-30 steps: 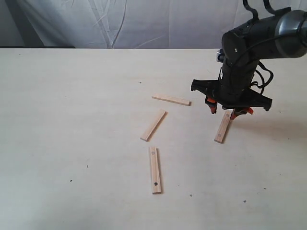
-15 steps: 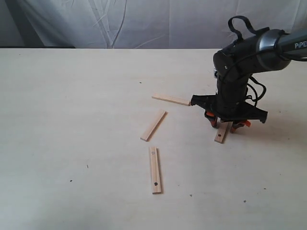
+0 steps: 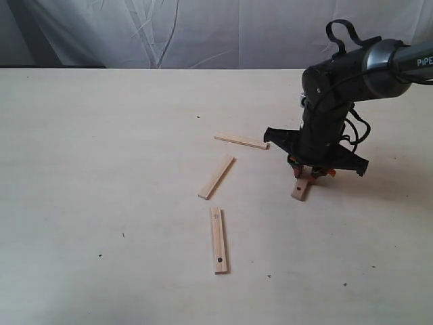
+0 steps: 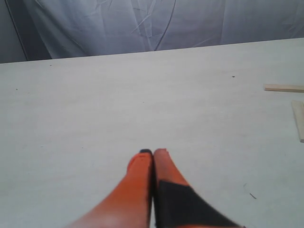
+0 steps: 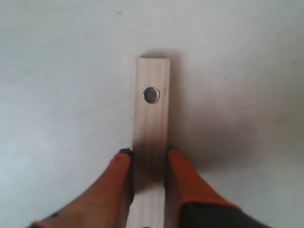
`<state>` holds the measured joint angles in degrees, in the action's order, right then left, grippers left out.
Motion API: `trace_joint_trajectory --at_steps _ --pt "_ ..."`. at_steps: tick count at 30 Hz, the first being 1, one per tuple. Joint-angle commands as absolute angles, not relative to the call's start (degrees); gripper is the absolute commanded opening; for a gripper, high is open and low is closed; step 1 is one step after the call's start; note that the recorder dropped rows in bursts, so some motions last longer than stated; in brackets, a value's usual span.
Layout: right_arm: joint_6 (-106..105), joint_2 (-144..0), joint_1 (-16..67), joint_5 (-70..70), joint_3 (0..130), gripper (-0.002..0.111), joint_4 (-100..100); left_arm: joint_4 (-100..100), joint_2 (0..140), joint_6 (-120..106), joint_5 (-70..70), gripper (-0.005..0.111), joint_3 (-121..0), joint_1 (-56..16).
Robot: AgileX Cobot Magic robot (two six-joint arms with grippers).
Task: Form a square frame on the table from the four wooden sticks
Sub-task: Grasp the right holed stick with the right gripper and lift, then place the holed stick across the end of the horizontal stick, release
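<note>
Three pale wooden sticks lie apart on the table (image 3: 101, 135): one far (image 3: 241, 141), one slanted in the middle (image 3: 216, 177), one near with two dark holes (image 3: 218, 240). The fourth stick (image 3: 300, 189) pokes out below my right gripper (image 3: 311, 172). In the right wrist view that stick (image 5: 151, 109), with a hole near its end, runs between the orange fingers (image 5: 183, 175), and the right gripper (image 5: 148, 154) is shut on it. My left gripper (image 4: 153, 153) is shut on nothing above bare table; two stick ends (image 4: 284, 88) (image 4: 299, 121) show at that view's edge. No square frame exists.
A wrinkled white cloth backdrop (image 3: 203, 34) hangs behind the table's far edge. The black right arm (image 3: 338, 81) reaches in from the right. A few tiny dark specks (image 3: 99, 256) dot the surface.
My right gripper dropped onto the rightmost stick and closed round it, then shifted a little left; the stick's near end moved left with it. The other three sticks stayed put.
</note>
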<state>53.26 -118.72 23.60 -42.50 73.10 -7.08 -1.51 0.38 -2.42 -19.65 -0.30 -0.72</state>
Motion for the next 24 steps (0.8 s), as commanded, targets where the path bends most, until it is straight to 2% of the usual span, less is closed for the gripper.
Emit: trace_joint_trajectory --at_steps 1,5,11,24 --pt "46.3 -117.5 23.7 -44.4 79.4 0.0 -2.3 -1.4 0.0 -2.1 -19.1 0.0 0.0 -0.6" --pt "44.5 -119.9 26.9 -48.1 87.9 0.0 -1.8 -1.4 0.0 -2.1 -19.1 0.0 0.0 -0.6" --pt "44.3 -126.3 30.5 -48.6 93.3 0.0 -2.3 -1.4 0.0 -2.1 -19.1 0.0 0.0 -0.6" --pt "44.7 -129.5 30.6 -50.9 94.1 0.0 -7.5 -1.4 0.0 -2.1 -19.1 0.0 0.0 -0.6"
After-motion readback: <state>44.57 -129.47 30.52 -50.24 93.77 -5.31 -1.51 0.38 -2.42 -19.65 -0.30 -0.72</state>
